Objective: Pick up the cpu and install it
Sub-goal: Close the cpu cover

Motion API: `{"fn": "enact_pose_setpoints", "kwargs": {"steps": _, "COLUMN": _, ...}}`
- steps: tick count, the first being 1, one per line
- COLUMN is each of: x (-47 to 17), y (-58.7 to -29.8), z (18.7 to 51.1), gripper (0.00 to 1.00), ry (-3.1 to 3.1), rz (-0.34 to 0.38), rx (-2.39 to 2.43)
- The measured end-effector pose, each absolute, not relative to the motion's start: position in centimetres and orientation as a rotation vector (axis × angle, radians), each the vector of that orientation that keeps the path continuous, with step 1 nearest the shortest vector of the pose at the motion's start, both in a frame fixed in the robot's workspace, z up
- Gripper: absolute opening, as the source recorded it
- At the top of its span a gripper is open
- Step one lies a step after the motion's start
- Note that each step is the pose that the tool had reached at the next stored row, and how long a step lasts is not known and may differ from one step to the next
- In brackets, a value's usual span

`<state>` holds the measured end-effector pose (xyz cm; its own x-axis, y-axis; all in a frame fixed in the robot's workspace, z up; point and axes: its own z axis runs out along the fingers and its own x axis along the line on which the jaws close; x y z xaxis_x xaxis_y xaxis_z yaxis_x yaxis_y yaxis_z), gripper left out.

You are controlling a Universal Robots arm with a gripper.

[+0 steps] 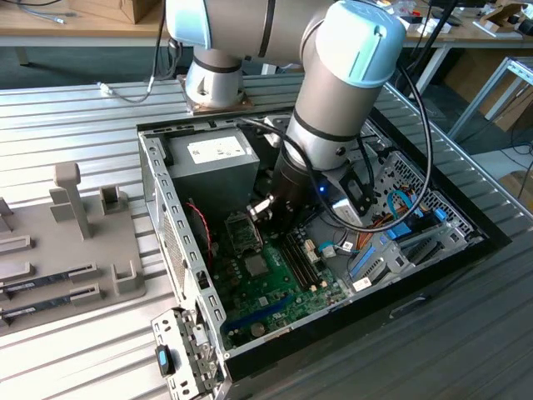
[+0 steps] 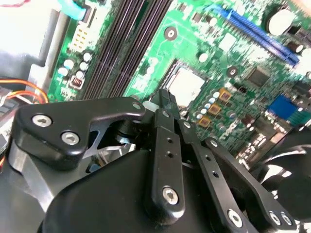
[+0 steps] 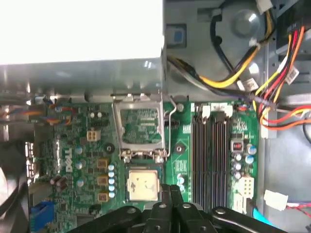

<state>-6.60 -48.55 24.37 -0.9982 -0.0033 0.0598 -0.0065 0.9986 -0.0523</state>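
Cpu [image 3: 143, 183] lies flat in socket [image 3: 126, 184], first wrist view. Gripper [image 3: 171, 188] just beside socket, fingers closed together, nothing between them. Frame [image 3: 141, 127] hinged up at socket's far side. Judgement: seating done, cpu unclamped; locking calls for frame down square.

The exterior view looks down on the computer case [image 1: 171, 217]; both wrist views closely face its motherboard [image 2: 192, 46] [image 3: 182, 141].

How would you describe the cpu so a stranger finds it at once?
Look inside the open computer case at the green motherboard. The cpu lies flat beside the raised metal frame. It is a pale silvery square; the slots nearby are long and black.
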Motion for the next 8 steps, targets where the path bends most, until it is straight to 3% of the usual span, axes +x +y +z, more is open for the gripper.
{"fn": "enact_pose_setpoints", "kwargs": {"steps": 8, "x": -6.2, "y": -46.5, "z": 24.0, "gripper": 0.11, "ry": -3.066, "rz": 0.080, "rx": 0.008}}
